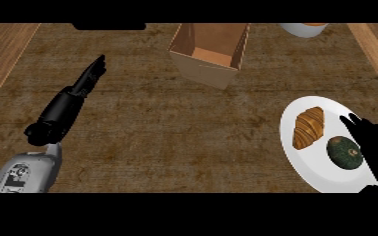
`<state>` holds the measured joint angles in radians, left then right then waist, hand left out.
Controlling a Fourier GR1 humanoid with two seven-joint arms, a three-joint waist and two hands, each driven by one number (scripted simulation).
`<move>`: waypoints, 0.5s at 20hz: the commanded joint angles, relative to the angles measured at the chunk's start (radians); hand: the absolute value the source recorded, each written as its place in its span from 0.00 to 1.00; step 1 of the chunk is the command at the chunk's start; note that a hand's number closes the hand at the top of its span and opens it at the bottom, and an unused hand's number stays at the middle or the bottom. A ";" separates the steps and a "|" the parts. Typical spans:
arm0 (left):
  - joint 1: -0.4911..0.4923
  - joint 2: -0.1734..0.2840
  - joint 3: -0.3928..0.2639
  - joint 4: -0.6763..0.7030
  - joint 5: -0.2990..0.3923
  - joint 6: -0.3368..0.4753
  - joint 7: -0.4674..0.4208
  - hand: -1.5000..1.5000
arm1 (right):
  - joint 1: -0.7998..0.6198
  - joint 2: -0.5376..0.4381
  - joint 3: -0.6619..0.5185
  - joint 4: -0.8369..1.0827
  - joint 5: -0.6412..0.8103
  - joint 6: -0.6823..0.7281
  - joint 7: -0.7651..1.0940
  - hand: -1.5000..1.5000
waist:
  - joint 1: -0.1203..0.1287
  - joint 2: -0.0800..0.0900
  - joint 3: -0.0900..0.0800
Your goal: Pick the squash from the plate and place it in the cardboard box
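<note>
The right hand (pixel 363 136) comes in at the lower right edge of the head view, over the right side of a white plate (pixel 301 160). Its fingers are spread and fairly straight, curled round nothing and holding nothing. Just beside those fingers, on their left, lies the squash (pixel 342 152), dark green and round, resting on the plate; the fingertips (pixel 347 120) reach a little past it, and whether they touch it cannot be told. Further left of the hand, on the same plate, lies a golden-brown croissant (pixel 308 127), lengthwise and apart from the squash.

The left hand (pixel 88 77) is well away on the other side, stretched out over the brown counter (pixel 162 130) at the end of its grey forearm (pixel 29 170), fingers straight and together, pointing up and away, with nothing in it.

Beyond both hands, between them and nearer the far edge, stands the cardboard box (pixel 210 55), open at the top, tilted as seen from above, with its inside showing. Farther still from the right hand, at the top edge, right of the box, part of a white bowl (pixel 301 29) shows.
</note>
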<state>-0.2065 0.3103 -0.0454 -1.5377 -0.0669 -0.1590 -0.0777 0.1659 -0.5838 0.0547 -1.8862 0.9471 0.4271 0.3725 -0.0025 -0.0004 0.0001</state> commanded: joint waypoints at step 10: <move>-0.064 -0.040 0.051 -0.014 -0.026 -0.048 0.073 0.50 | -0.097 0.071 -0.048 0.206 0.108 -0.021 -0.110 0.00 | 0.000 0.000 0.000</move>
<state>-0.2208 0.2795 -0.0161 -1.5652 -0.0952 -0.1903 -0.0397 0.0883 -0.5283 0.0154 -1.7112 1.0087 0.4067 0.2639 -0.0005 -0.0001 0.0001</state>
